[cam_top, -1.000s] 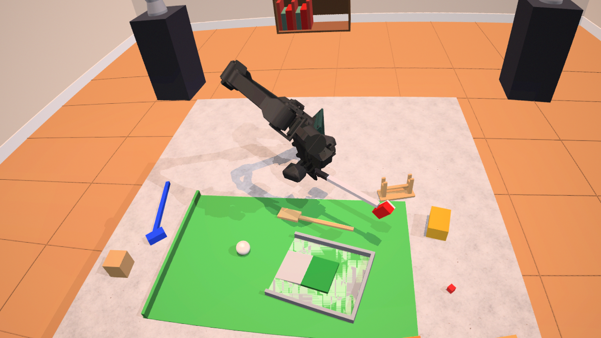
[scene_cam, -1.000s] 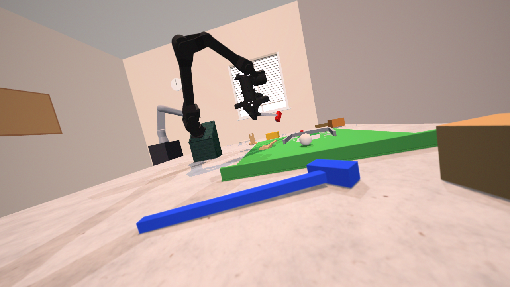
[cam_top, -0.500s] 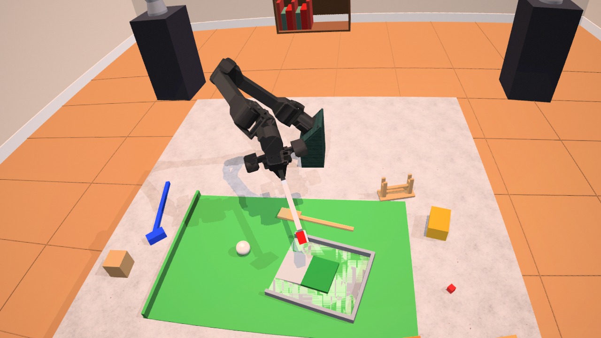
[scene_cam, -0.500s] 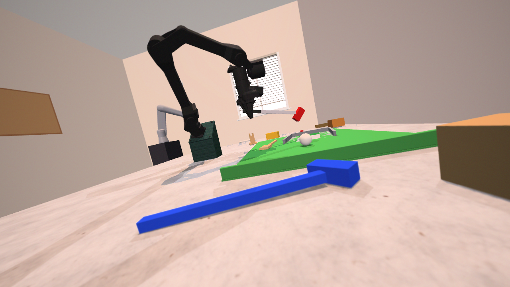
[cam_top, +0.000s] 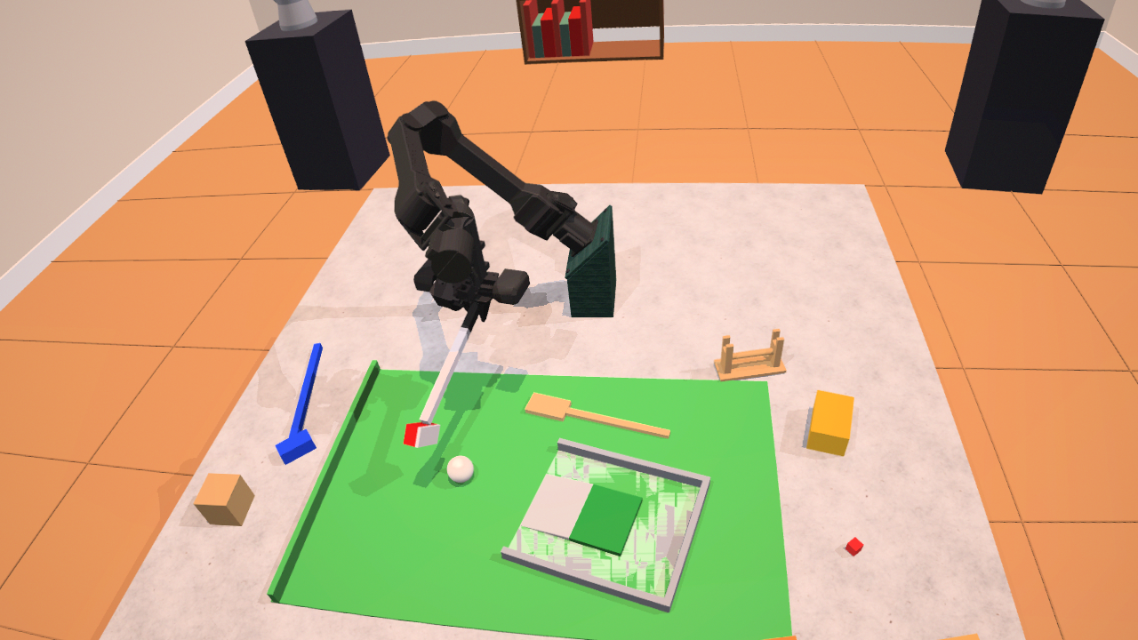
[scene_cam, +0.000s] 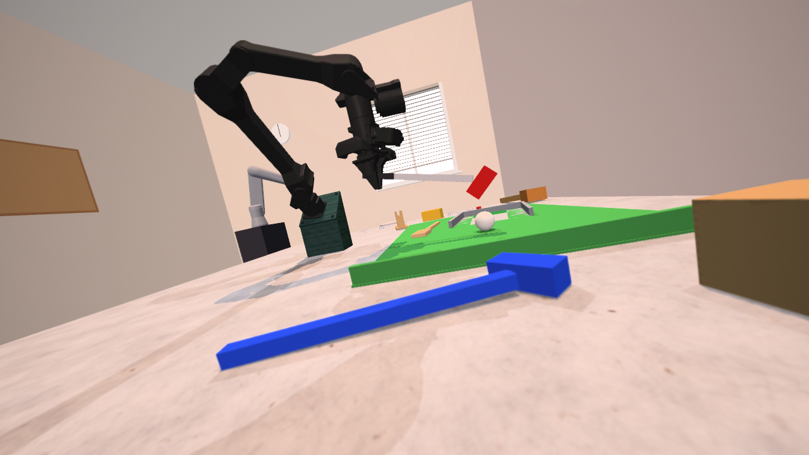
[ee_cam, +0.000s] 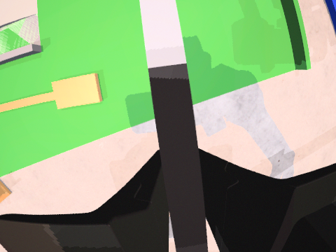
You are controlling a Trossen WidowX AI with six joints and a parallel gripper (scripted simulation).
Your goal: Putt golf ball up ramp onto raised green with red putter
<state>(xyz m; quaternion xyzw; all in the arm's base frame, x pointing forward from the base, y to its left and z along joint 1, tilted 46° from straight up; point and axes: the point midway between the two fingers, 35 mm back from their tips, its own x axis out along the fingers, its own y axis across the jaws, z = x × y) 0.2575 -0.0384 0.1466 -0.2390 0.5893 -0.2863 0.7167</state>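
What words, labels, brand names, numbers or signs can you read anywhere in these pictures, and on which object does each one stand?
None: no readable text stands on anything in the three views.
The round white wall clock shows only a hand; any numerals are too small to tell.
The red and green books in the wooden bookcase show plain spines.
The red-headed putter, white golf ball and blue putter are unmarked.

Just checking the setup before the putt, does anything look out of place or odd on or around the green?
Nothing stands out as damaged or spilled. The gripper holds the red putter, its head in the air above the golf ball. A wooden paddle lies on the green mat, clear of the line from the ball to the ramp.
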